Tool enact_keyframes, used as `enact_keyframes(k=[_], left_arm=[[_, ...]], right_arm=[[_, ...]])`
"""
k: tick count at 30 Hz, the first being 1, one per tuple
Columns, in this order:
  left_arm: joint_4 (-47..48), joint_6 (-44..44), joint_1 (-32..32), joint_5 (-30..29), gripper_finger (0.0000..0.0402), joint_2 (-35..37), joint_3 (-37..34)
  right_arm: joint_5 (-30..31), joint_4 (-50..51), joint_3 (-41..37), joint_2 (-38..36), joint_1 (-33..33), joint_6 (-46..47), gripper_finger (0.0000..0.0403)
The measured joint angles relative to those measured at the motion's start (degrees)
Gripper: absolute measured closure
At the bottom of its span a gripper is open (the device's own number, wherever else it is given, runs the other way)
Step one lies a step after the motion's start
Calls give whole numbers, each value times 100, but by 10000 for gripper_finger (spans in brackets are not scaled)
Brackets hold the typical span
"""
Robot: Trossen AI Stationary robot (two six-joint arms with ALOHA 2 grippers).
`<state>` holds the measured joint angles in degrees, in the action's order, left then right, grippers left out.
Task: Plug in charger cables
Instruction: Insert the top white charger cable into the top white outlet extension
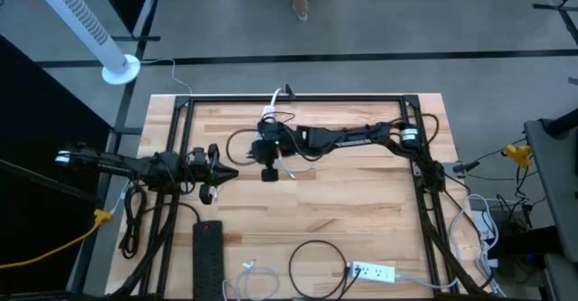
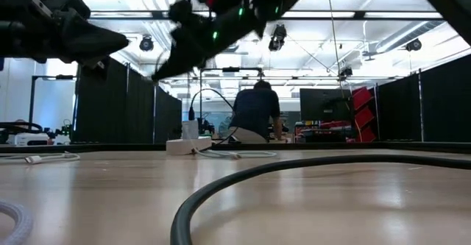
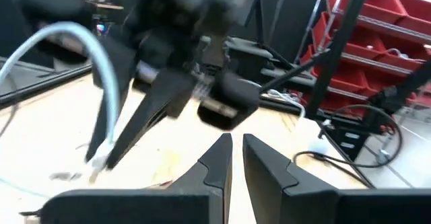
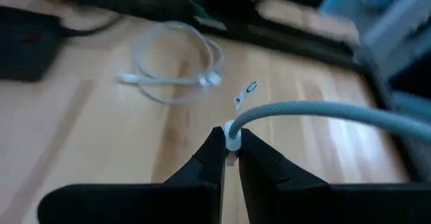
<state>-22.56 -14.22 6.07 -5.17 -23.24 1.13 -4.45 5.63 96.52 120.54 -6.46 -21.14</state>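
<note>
Pinching white cable (image 4: 316, 111), right gripper (image 4: 231, 143).

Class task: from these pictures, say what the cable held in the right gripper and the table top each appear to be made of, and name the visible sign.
The cable in the right gripper looks like braided fabric sheathing, pale grey and matte, with a smooth white plastic-looking collar at the pinched end. The table top looks like light wood planks, judging by the grain lines and seams, with a slight sheen in the low view.

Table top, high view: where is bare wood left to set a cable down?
Bare wood lies mid-table, between the right gripper, shut on a white cable, and the white power strip. Crowded: the far edge around the charger block, and the near edge by the black power strip.
</note>
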Motion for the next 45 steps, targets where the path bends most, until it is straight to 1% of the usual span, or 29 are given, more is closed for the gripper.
enact_keyframes(k=[4,6,9,11,13,16,19,22,25,27,29,31,36,39,41,43,45], left_arm=[[-164,2,39,377,376,-75,-2],[-234,-129,39,526,371,-122,-1],[-260,-489,39,578,349,-206,-2],[-312,-776,39,585,322,-294,-2],[-366,-1062,39,663,288,-401,-1],[-565,-1410,39,1062,231,-598,0],[-939,-1714,39,1523,173,-798,0],[-1357,-2047,39,1685,126,-979,0],[-1594,-2391,33,1690,95,-1145,-1],[-1633,-2683,32,1691,86,-1227,0],[-1627,-2958,32,1692,86,-1333,-2],[-1711,-3225,32,1725,87,-1433,0],[-2317,-4005,32,1874,88,-1738,6],[-2248,-4517,32,1884,89,-1962,112],[-2209,-4833,32,1967,89,-2138,180],[-2236,-5046,32,2167,89,-2267,290],[-2235,-5151,32,2367,89,-2352,400]], right_arm=[[-27,355,-3,-427,200,-577,387],[-126,532,-3,-609,314,-883,387],[-651,657,-3,-780,502,-1467,387],[-931,697,-3,-848,621,-1953,387],[-1085,782,-3,-857,714,-2653,387],[-1075,806,-3,-821,813,-3417,387],[-1077,811,-3,-798,890,-3896,387],[-1100,748,-3,-798,992,-4348,387],[-1101,683,-3,-798,1120,-4900,387],[-1104,576,-3,-798,1187,-5260,387],[-1106,409,-3,-798,1232,-5483,387],[-1102,177,-3,-798,1256,-5524,387],[-1099,-186,-1,-712,1287,-5556,387],[-1063,-307,7,-555,1331,-6076,387],[-800,-268,5,-444,1359,-6486,387],[-520,-248,1,-328,1368,-6714,387],[-363,-262,-1,-233,1359,-6886,387]])
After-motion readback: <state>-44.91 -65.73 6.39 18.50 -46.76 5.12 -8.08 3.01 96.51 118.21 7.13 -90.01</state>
